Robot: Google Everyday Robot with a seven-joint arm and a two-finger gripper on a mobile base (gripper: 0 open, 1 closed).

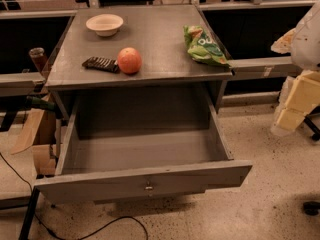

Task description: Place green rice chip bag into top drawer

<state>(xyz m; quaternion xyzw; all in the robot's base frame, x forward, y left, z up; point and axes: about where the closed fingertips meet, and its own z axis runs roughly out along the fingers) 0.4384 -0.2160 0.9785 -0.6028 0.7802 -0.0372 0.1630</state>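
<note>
The green rice chip bag (204,46) lies on the right side of the grey cabinet top (155,39), near its right edge. The top drawer (145,154) is pulled out wide below it and its inside is bare; its front panel (145,181) carries a small metal keyhole. My gripper (295,104) hangs at the far right edge of the view, pale and blocky below the white arm (306,39). It is to the right of the cabinet, higher than the bag and well apart from it, holding nothing that I can see.
On the cabinet top are an orange fruit (129,60), a dark flat wrapped bar (100,64) to its left, and a pale bowl (104,24) at the back. Cardboard boxes (35,134) stand at the left of the drawer. A black cable (100,229) runs over the floor in front.
</note>
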